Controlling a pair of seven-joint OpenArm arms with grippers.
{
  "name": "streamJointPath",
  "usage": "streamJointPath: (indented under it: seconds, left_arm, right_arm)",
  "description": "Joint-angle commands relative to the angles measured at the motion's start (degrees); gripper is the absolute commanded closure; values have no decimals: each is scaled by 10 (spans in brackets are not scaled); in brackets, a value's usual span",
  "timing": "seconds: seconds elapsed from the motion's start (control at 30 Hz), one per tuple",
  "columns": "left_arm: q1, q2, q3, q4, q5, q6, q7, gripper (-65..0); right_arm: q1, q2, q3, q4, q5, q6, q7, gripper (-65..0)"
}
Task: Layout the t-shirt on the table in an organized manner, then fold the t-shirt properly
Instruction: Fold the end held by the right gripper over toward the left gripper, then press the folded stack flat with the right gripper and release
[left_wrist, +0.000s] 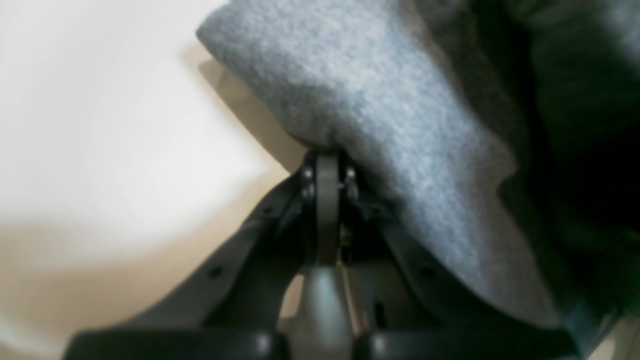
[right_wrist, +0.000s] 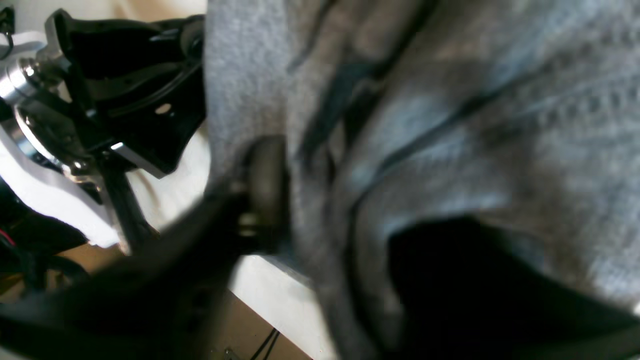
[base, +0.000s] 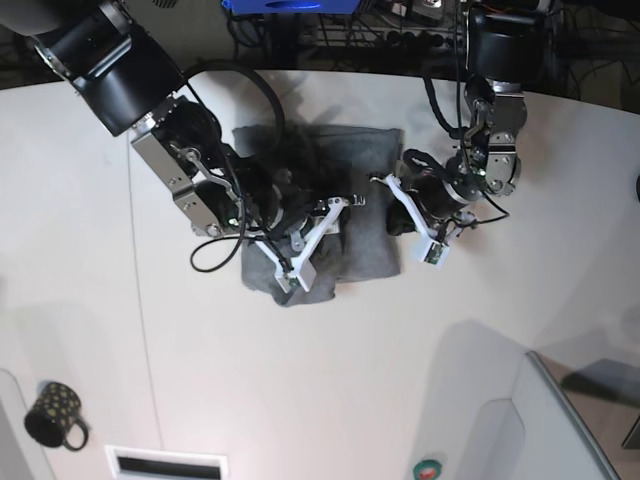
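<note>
The t-shirt is lying as a compact grey bundle in the upper middle of the base view, resting on the table. Its far edge is running fairly straight, while its near edge is sagging into an uneven lump at lower left. The right gripper, at the frame's left, is reaching over the bundle's middle; in the right wrist view one finger is pressing against the cloth, but blur is hiding how the jaws stand, so whether it is gripping is not clear. The left gripper, at the frame's right, is sitting at the bundle's right edge, clenched; in the left wrist view its closed fingers are meeting a fold of the grey cloth just above bare tabletop. White surface is lying open across the lower half. A dark mug is standing well apart at lower left, and a raised panel is filling the lower right corner.
</note>
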Motion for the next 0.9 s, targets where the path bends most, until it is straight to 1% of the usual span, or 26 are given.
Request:
streamJointPath:
  seconds: [0.0,0.03,0.07,0.1,0.17,0.23,0.3,0.4,0.47,0.53,0.7,0.77,0.87]
  left_arm:
    - [-10,-17,-4,16,-8,-1,4,0]
    - [-8,-28,-14,24,-8,2,17,0]
    - [3,-33,-35,35,-8,6,22,0]
    - [12,-36,-63,50,-8,7,24,0]
    - [28,-37,-120,86,-3,3,32,0]
    - [45,-49,-167,117,-3,3,56,0]
    - [66,-63,-206,147,-3,3,76,0]
    - [98,-85,-246,169,-3,3,78,0]
    - [113,-94,-268,171,-3,3,78,0]
    - [124,-103,-295,170,-6,2,78,0]
    - [139,-104,-348,169,-3,2,78,0]
    - [147,-104,-360,169,-3,2,78,0]
    - [150,-105,-364,169,-3,2,78,0]
  right_arm:
    - [11,-2,1,11,3,1,8,-318]
    - [11,-3,1,11,3,1,9,-363]
    - [11,-3,1,11,3,1,9,-395]
    - [11,-3,1,11,3,1,9,-410]
    - [11,-3,1,11,3,1,9,-414]
    - [12,-3,-1,11,3,1,9,-417]
    - [18,-3,-28,11,2,1,10,-417]
    - [29,-4,-65,11,-8,0,12,-417]
    - [28,-17,-79,11,-32,0,21,-417]
    - [26,-31,-87,6,-70,0,23,-417]
    - [25,-69,-122,5,-148,0,22,-417]
    - [25,-84,-133,4,-170,0,21,-417]
    - [25,-103,-138,-5,-183,0,3,-416]
